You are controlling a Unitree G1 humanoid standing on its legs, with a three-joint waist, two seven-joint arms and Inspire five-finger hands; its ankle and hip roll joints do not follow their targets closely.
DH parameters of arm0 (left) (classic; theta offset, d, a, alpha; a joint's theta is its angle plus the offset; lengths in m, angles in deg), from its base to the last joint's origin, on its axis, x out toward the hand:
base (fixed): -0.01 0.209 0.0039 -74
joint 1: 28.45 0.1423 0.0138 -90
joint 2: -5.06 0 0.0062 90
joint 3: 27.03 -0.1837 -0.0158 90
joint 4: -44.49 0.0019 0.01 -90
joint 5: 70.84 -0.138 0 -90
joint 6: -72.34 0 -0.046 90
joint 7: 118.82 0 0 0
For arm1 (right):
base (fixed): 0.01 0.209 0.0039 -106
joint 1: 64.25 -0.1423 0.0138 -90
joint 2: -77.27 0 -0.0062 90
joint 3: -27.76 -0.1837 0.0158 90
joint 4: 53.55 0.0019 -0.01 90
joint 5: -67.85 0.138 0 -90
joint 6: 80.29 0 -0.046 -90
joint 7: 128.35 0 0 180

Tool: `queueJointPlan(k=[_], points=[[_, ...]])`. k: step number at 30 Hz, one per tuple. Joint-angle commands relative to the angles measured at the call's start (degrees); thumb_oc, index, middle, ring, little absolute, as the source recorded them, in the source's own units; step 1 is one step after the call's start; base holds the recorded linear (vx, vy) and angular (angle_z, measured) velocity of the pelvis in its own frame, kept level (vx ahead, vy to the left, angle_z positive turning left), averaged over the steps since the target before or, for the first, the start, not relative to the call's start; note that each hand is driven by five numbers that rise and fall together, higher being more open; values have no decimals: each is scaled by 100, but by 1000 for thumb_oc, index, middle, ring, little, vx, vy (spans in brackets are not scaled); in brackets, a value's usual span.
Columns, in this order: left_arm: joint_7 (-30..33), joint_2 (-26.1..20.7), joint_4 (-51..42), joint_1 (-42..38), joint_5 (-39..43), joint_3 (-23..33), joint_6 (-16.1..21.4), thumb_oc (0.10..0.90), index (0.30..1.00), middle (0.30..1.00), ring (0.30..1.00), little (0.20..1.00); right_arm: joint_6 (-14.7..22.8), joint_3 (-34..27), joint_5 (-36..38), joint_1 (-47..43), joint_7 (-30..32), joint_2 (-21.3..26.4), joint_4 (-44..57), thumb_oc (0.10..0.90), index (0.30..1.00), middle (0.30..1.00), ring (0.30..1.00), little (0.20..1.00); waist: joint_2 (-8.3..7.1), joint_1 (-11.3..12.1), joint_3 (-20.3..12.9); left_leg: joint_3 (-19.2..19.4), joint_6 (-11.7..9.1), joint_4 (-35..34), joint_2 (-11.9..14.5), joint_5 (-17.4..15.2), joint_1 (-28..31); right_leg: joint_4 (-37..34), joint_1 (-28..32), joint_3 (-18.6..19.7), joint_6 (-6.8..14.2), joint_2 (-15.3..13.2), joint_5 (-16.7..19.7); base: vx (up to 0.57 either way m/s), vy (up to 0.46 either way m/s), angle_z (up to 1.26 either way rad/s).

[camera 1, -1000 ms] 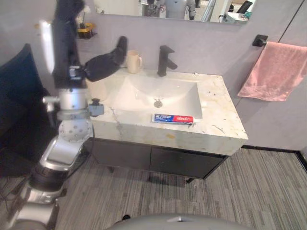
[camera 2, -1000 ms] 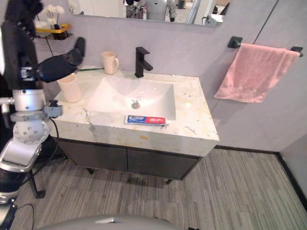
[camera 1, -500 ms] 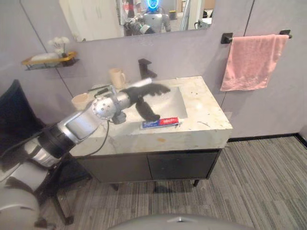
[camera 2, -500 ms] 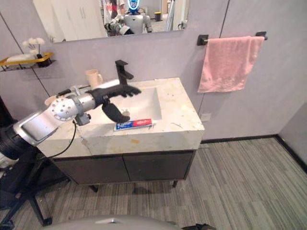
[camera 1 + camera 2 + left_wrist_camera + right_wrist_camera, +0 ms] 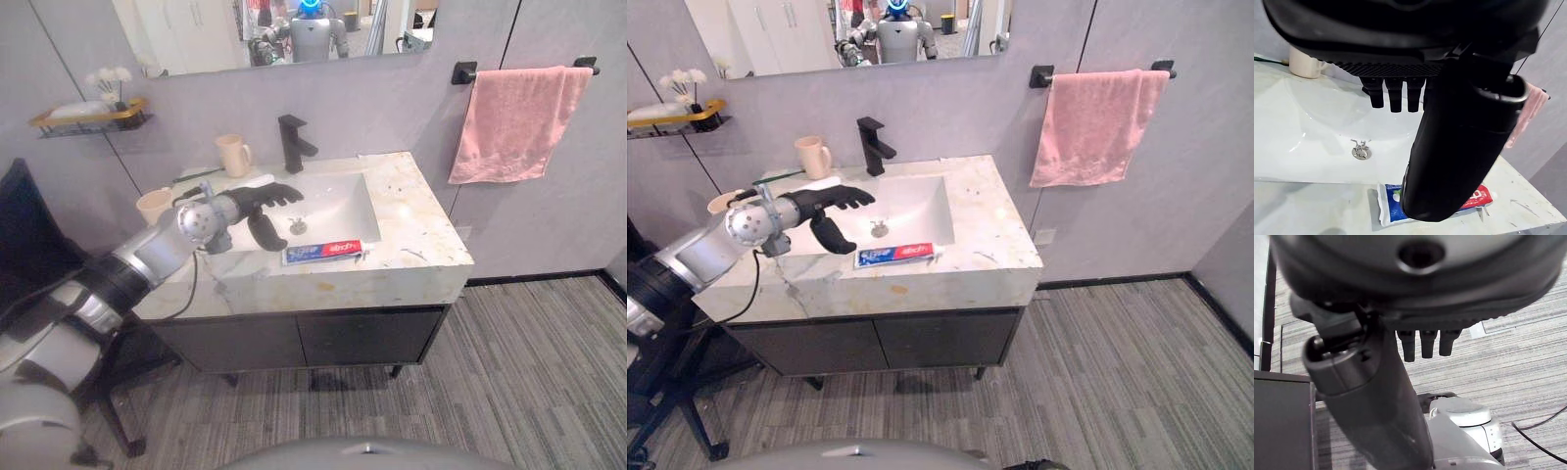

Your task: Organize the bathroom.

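The left hand's fingers are straight and spread, thumb pointing down, holding nothing. The left hand hovers over the left side of the sink, above the counter. Just beside the thumb, the toothpaste lies flat along the counter's front edge, before the drain. A cup stands at the left edge, a mug at the back left, left of the faucet. A pink towel hangs on the wall rail. The right hand hangs over the floor, fingers relaxed and empty.
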Motion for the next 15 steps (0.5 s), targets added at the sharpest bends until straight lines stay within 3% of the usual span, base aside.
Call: queueJointPlan(k=[1, 15], points=[[246, -354, 233, -1002, -208, 565, 453, 800, 900, 900, 900, 900, 92, 163, -190, -484, -29, 274, -214, 800, 900, 900, 900, 900, -17, 93, 200, -69, 209, 26, -118, -492, 298, 75, 120, 32, 135, 28, -399, 0, 0, 0], [-286, 12, 242, -640, -102, 493, 151, 800, 900, 900, 900, 900, 72, 164, -284, -492, -37, 305, -173, 800, 900, 900, 900, 900, 9, 28, 231, 51, 237, 26, -114, -502, 360, 134, 119, 53, 119, 39, -451, 7, -2, 0]])
